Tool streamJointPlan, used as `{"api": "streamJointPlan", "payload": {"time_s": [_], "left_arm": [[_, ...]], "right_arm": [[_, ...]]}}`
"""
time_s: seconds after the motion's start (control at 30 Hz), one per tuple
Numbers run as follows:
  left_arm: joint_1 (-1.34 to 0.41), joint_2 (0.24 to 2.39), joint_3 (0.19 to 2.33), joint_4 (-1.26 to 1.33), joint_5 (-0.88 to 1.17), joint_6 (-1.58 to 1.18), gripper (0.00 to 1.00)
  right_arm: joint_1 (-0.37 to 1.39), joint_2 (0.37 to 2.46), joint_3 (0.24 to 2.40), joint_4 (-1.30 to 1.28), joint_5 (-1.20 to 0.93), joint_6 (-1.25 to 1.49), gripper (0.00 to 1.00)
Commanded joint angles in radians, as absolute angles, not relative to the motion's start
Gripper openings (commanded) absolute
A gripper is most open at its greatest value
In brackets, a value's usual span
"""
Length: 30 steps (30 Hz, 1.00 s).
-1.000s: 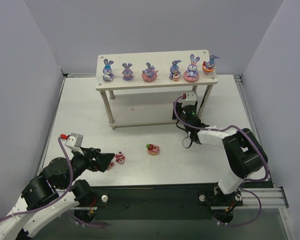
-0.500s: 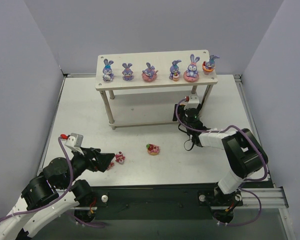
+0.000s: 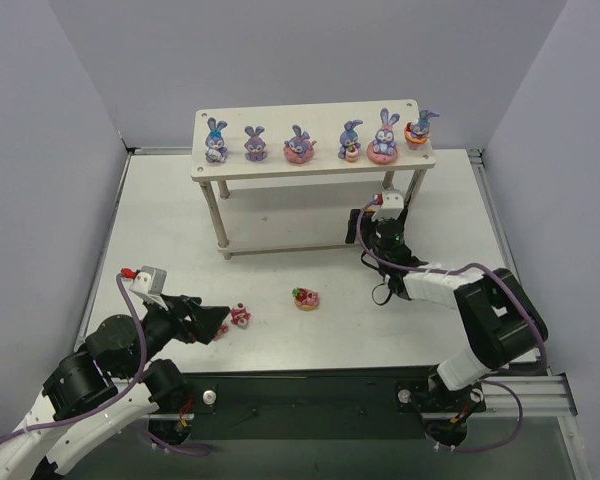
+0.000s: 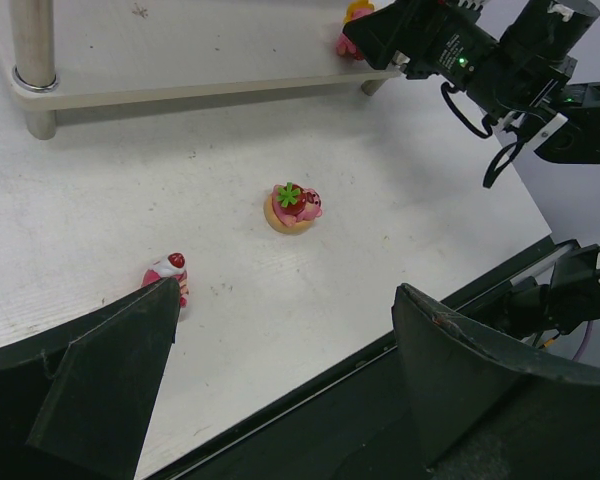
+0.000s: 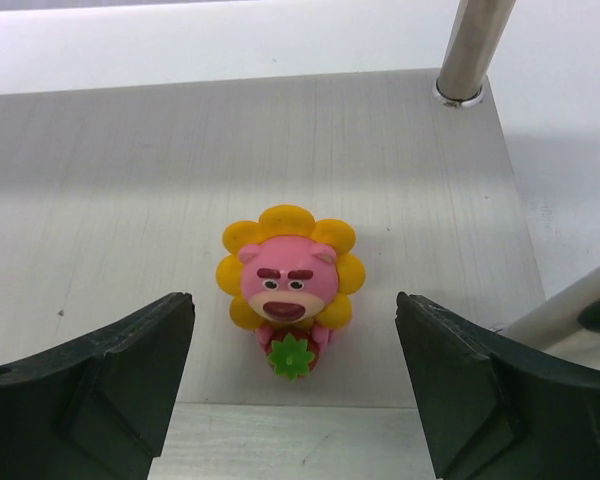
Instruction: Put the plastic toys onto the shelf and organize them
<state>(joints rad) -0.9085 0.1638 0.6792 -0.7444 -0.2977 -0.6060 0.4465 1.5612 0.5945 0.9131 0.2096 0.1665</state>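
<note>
Right gripper [image 5: 292, 305] backs off the lower board [image 5: 130, 180] of the shelf [image 3: 310, 160], jaws spread, nothing held. Left gripper [image 4: 285, 300] hangs open too: pink figurine [image 4: 168, 272] just beside one finger [image 4: 110, 370], strawberry cake [image 4: 292, 207] ahead, leaf up. Sunflower bear [image 5: 285, 275] stands upright between the right fingers [image 5: 100, 370], facing them.

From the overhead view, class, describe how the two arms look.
The left arm and right arm have black joints, white links and looping purple cables. The left arm carries a grey block with a red tip. The fingers are dark wedges.
</note>
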Motion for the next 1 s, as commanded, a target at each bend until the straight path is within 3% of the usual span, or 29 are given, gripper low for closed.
{"api": "streamJointPlan", "payload": {"time_s": [0.0, 0.27, 0.53, 0.73, 0.97], "left_arm": [[-0.907, 0.156, 0.681, -0.701, -0.291, -0.591, 0.97], [-0.905, 0.14, 0.68, -0.699, -0.29, -0.592, 0.97], [-0.905, 0.13, 0.678, -0.692, -0.275, -0.589, 0.97], [-0.905, 0.126, 0.677, -0.69, -0.268, -0.586, 0.97], [-0.904, 0.124, 0.677, -0.689, -0.268, -0.586, 0.97]], "right_arm": [[0.46, 1.439, 0.584, 0.908, 0.184, 0.164, 0.87], [0.517, 1.278, 0.595, 0.639, 0.16, 0.196, 0.89], [0.745, 1.131, 0.505, 0.575, 0.008, 0.204, 0.88], [0.816, 1.17, 0.503, 0.554, -0.216, 0.14, 0.87], [0.877, 1.264, 0.454, 0.702, -0.086, 0.195, 0.81]]}}
